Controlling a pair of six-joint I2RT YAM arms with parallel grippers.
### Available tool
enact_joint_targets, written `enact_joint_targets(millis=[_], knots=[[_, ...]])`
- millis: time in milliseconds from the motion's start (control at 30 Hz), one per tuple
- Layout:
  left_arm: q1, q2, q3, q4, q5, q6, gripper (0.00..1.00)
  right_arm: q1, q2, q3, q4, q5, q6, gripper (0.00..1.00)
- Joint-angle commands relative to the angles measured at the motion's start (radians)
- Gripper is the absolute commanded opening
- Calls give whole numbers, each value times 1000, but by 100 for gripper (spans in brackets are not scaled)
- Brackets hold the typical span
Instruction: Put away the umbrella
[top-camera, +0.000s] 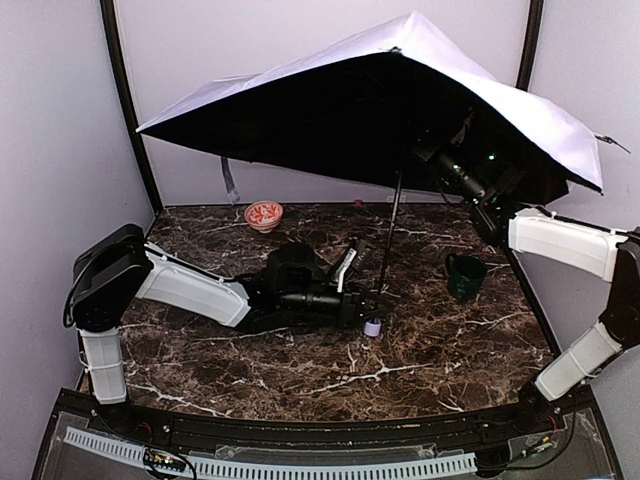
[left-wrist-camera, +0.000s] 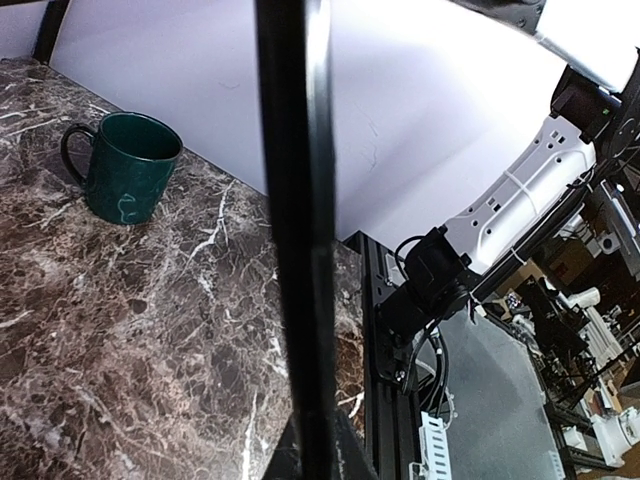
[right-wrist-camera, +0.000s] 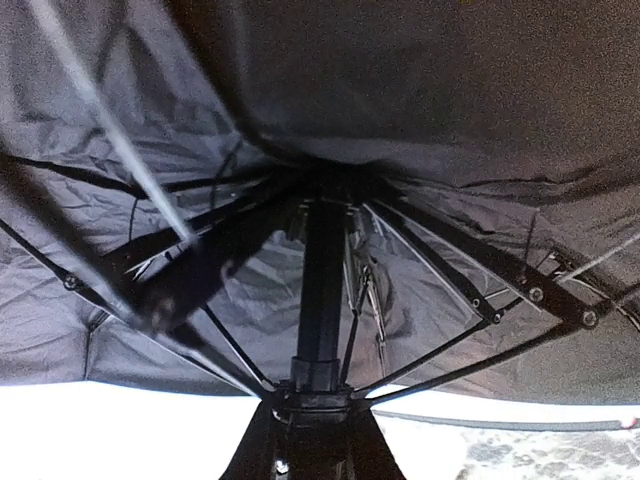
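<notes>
The umbrella is open, lavender-silver outside and black inside, and stands tilted over the back of the table. Its thin black shaft runs down to the small lavender handle just above the marble. My left gripper lies low and is shut on the shaft right above the handle. My right gripper reaches up under the canopy and is shut on the runner where the ribs meet the shaft. The canopy's black inside fills the right wrist view.
A dark green mug stands right of the shaft and also shows in the left wrist view. A red patterned bowl sits at the back left. The canopy spans nearly the full width between the walls.
</notes>
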Motion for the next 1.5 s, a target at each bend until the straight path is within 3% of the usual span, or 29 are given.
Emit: enact_joint_targets(millis=[0,133,567,967,1100,1367,1467], knots=[[24,-152,10,90,16,150,0,76,-28,41,-323,-75,-288,3],[30,-189,37,18,13,234,0,160,-7,-8,-423,-81,-410,4],[46,-304,-8,11,-54,352,0,252,-11,-247,-337,-19,-414,8],[46,-270,-65,33,-81,372,0,290,-47,-261,-363,82,-432,18],[46,-267,-80,47,-88,366,0,290,-64,-252,-380,112,-446,17],[46,-258,-71,63,-98,403,0,314,-48,-247,-402,131,-449,26],[46,-256,-83,71,-90,395,0,315,-68,-238,-406,133,-457,22]])
